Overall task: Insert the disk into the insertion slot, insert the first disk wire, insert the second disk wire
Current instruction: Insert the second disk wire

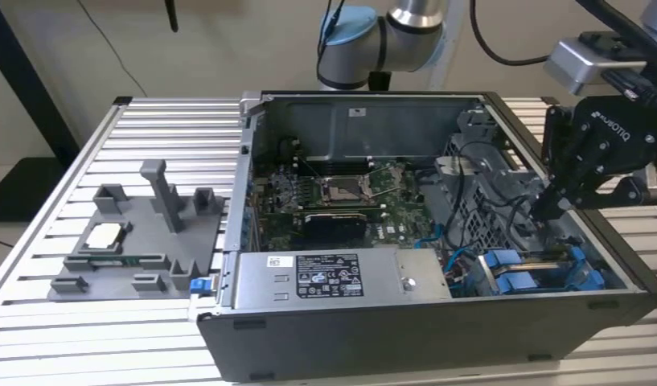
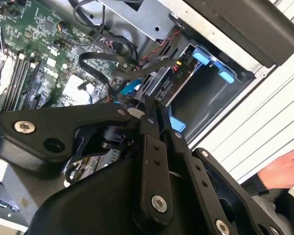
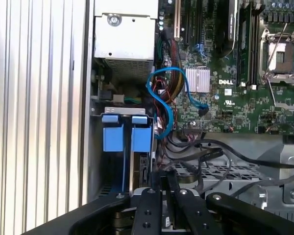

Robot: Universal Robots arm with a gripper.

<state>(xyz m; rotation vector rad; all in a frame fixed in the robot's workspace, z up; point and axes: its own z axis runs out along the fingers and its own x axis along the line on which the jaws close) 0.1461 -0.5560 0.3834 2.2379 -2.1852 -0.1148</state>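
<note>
OK, hand [image 1: 547, 209] is down inside the PC case [image 1: 436, 338], fingers [image 2: 151, 142] drawn together; can't tell if a plug's pinched betw. them. The disk [image 3: 140, 138] looks seated in the insertion slot [image 3: 99, 156], just beneath the tips. Risk no. 1: black wires [image 3: 210, 152] and the blue wire loop [image 3: 159, 100] crowd right beside the hand, so a snag could drag a connector off or tug the disk askew. Risk 2: a plug meeting its port at an angle, bent pins prob. Also a person's hand [image 2: 284, 169] sits just outside the case wall, close to the arm.
</note>
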